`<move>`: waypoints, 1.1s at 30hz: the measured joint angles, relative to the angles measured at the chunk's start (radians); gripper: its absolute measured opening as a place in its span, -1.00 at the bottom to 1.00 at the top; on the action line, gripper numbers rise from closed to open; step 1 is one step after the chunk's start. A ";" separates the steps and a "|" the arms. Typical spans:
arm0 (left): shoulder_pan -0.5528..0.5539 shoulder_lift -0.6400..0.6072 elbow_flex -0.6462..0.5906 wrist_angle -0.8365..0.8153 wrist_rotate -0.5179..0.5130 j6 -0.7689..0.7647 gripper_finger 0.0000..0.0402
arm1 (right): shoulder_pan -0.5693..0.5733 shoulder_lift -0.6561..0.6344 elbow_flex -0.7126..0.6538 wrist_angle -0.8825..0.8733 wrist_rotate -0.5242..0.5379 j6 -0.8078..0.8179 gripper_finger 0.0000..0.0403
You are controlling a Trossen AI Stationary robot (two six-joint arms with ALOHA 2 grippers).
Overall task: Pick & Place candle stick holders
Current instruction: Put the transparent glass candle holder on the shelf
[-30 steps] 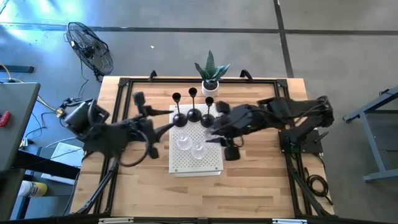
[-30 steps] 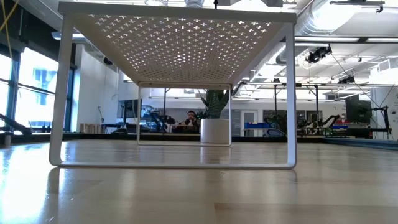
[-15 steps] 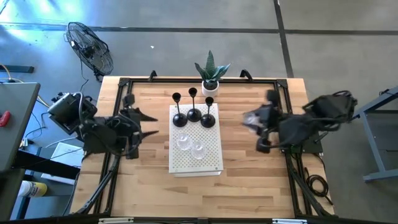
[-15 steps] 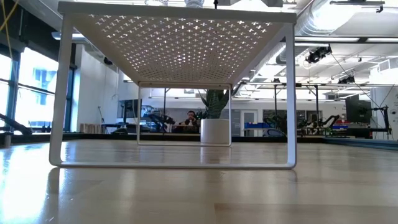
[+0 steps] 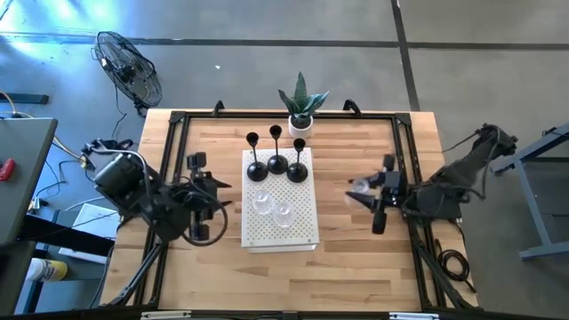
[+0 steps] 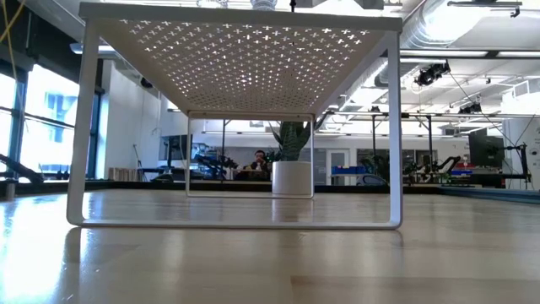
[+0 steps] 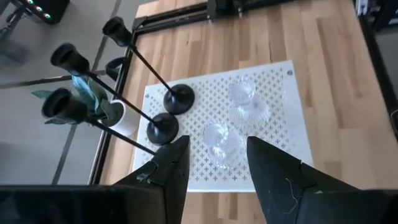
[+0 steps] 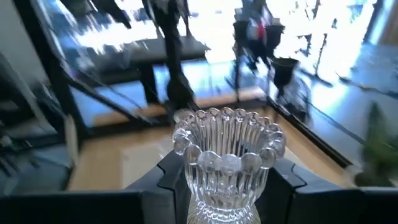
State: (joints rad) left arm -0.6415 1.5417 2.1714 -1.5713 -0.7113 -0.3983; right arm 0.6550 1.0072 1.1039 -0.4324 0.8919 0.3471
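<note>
Three black candle stick holders (image 5: 277, 163) stand on their round bases at the far end of a white perforated stand (image 5: 302, 227); they also show in the left wrist view (image 7: 163, 126). Two clear glass holders (image 5: 274, 208) stand on the stand's middle, seen too in the left wrist view (image 7: 222, 140). My right gripper (image 5: 363, 189) is to the right of the stand, shut on a third clear glass holder (image 8: 227, 152). My left gripper (image 5: 216, 191) is open and empty to the left of the stand, and the left wrist view (image 7: 217, 168) shows its fingers apart. My right gripper pinches the glass holder's lower part (image 8: 225, 198), below its scalloped cup, between its two fingers. The fingers come level from the table's right side. The holder stands upright in the hold, rim up, lifted clear of the table and the stand.
A green plant in a white pot (image 5: 302, 117) stands behind the stand at the table's far edge; it also shows in the low view (image 6: 292, 177). A black frame (image 5: 178, 120) runs round the table top. Bare wood (image 5: 347, 267) lies either side of the stand.
My right gripper has drawn back from the stand toward the table's right edge, carrying one clear glass holder lifted off the stand. My left gripper has drawn back from the stand toward the table's left edge. The other holders have stayed put.
</note>
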 joint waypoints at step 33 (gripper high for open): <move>0.213 -0.019 -0.029 0.001 0.226 0.162 -0.41 | -0.662 0.319 -0.454 0.963 -1.037 -0.125 -0.42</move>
State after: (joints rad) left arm -0.4281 1.5223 2.1429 -1.5707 -0.4850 -0.2359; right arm -0.0067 1.3265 0.6496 0.5303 -0.1452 0.2224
